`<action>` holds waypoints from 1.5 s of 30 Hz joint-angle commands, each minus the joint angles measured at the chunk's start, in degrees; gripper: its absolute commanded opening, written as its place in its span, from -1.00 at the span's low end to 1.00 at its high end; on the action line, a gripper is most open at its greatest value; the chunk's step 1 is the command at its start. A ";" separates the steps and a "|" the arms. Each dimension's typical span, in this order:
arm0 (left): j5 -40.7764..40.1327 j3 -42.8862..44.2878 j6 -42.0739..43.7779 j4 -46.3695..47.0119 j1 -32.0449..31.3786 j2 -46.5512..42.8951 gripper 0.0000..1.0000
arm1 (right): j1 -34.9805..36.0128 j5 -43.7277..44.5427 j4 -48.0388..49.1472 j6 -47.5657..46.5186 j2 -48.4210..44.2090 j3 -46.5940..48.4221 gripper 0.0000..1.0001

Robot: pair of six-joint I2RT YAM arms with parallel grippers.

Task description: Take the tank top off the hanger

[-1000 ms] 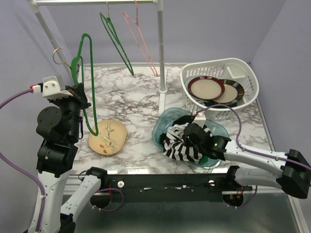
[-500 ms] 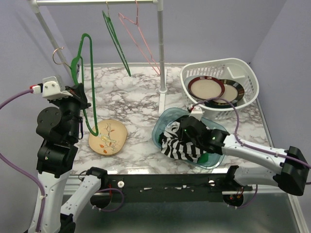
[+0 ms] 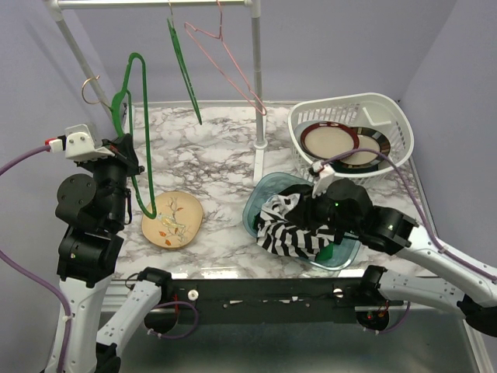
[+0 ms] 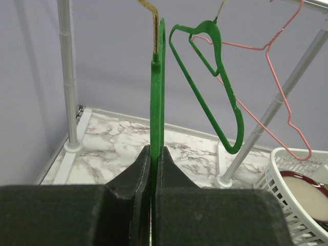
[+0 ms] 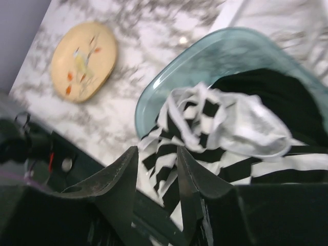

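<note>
The black-and-white striped tank top lies bunched in a teal bowl, one edge spilling over the near rim. It is off the green hanger, which stands upright at the left. My left gripper is shut on that hanger; in the left wrist view the green bar rises from between the closed fingers of the left gripper. My right gripper hovers over the bowl, open and empty. In the right wrist view the right gripper sits above the tank top.
A yellow plate lies left of the bowl. A white basket holding two plates stands back right. The rack's upright pole stands behind the bowl. A second green hanger and a pink one hang from the rail.
My right gripper has opened, let go of the tank top and lifted back to the right. The two hangers on the rail have swung. The left arm has not moved.
</note>
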 commanded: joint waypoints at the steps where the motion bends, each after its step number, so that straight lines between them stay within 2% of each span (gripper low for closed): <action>1: 0.06 0.65 0.87 2.39 0.02 -0.38 -1.00 | -0.09 -22.29 7.60 0.10 2.01 -10.00 -0.58; 4: -0.12 0.83 1.23 1.95 0.02 -0.29 -1.00 | -0.09 -23.45 8.48 0.98 5.00 -12.12 -0.79; 5: -0.03 1.00 1.23 1.95 0.02 -0.12 -1.00 | 0.00 -22.84 8.31 0.81 5.79 -12.30 -0.80; 8: 0.06 1.00 1.14 2.03 0.02 0.06 -1.00 | 0.00 -13.11 5.51 0.02 8.60 -11.08 -0.87; 9: 0.24 0.92 0.96 2.03 0.02 0.15 -1.00 | 0.00 -5.07 4.28 -0.34 9.13 -10.81 -0.88; 12: 0.06 0.48 1.31 2.47 0.02 0.58 -1.00 | -0.09 8.50 3.21 -0.42 11.77 -9.93 -0.90; 13: 0.15 0.48 1.75 2.39 0.02 0.93 -1.00 | -0.09 10.37 3.82 -0.34 12.30 -10.71 -0.90; 21: -3.71 7.59 7.64 -1.48 0.02 9.27 -1.00 | -0.09 12.85 16.38 3.96 18.79 -20.38 -0.90; 26: -5.04 12.33 8.61 -4.73 0.02 13.32 -1.00 | -0.09 13.03 18.76 3.44 22.76 -20.48 -0.90; 30: -5.47 16.46 8.44 -7.71 0.02 16.22 -1.00 | 0.00 13.91 16.94 2.65 19.17 -18.99 -0.81; 33: -8.19 21.12 8.87 -12.02 0.02 18.94 -1.00 | -0.09 12.25 11.85 1.95 14.34 -15.82 -0.54; 34: -8.64 22.26 9.22 -13.86 0.02 19.56 -1.00 | 0.00 11.46 10.69 1.69 12.76 -15.21 -0.30; 36: -9.43 24.73 9.49 -15.27 0.11 20.97 -1.00 | 0.00 10.22 7.02 1.42 8.45 -12.92 -0.09; 37: -9.52 25.26 9.66 -15.98 0.11 21.32 -1.00 | -0.09 9.52 6.29 1.33 7.04 -12.22 0.10; 39: -9.43 26.93 9.93 -16.68 0.37 22.72 -1.00 | -0.09 7.07 5.68 0.37 2.21 -11.16 0.33; 40: -9.08 27.80 10.10 -17.21 0.64 23.52 -1.00 | 0.00 6.53 5.41 0.10 0.89 -10.72 0.64; 42: -7.16 30.61 10.72 -19.31 1.08 26.75 -1.00 | -0.09 4.69 5.58 0.10 -3.23 -10.19 0.83; 43: -6.62 31.75 10.81 -20.28 1.51 27.91 -1.00 | -0.09 3.98 5.93 -0.42 -4.65 -10.28 0.99; 45: -5.22 34.74 11.33 -22.57 2.13 30.98 -1.00 | 0.00 2.84 6.72 -0.43 -6.76 -10.28 1.00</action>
